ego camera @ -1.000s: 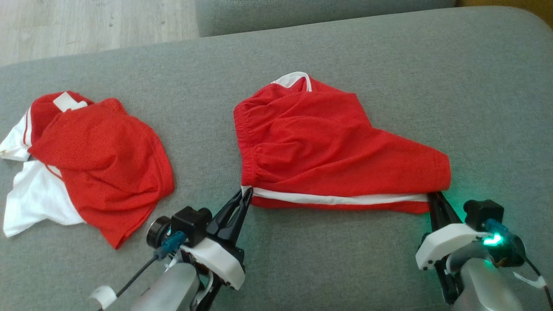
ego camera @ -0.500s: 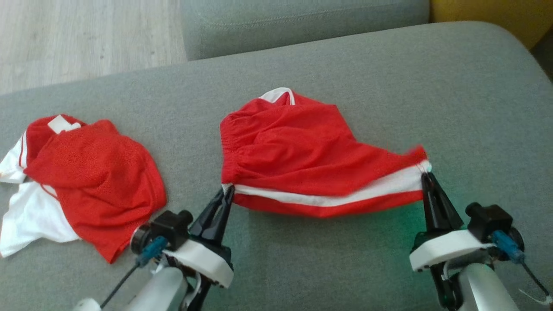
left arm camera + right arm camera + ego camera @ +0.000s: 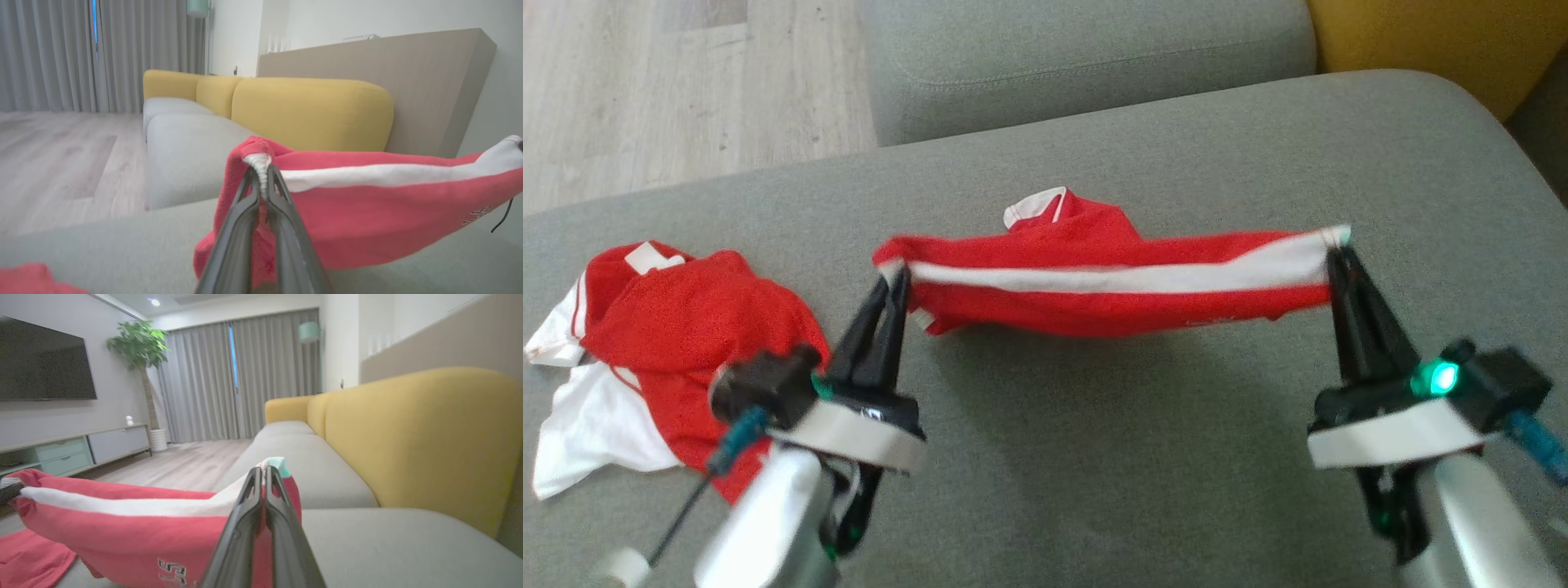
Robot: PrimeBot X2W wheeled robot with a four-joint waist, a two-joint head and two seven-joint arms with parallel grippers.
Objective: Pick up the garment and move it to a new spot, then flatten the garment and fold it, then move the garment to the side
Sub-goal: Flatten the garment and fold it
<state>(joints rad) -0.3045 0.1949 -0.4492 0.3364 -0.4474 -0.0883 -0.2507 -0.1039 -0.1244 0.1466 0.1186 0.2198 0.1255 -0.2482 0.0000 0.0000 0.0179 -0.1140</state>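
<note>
The red garment (image 3: pixel 1094 314) hangs stretched in the air above the middle of the grey sofa cushion (image 3: pixel 1094 474). Its near edge is held clear of the cushion and throws a shadow on it. Whether the sagging far part brushes the cushion I cannot tell. I judge this to be the carry to a new spot: gripping the two opposite ends of the white stripe (image 3: pixel 1119 278) keeps the cloth spread, so it can be laid down nearly flat rather than in a heap. The left tool (image 3: pixel 897 276) is closed tight on the stripe's end toward the cushion's left side, and its dark fingers (image 3: pixel 241 228) pinch the white hem between them. The right tool (image 3: pixel 1336 255) is clamped just as tightly on the stripe's other end, toward the cushion's right side. A second red-and-white garment (image 3: pixel 686 343) lies crumpled on the cushion's left part, well apart from the held one.
</note>
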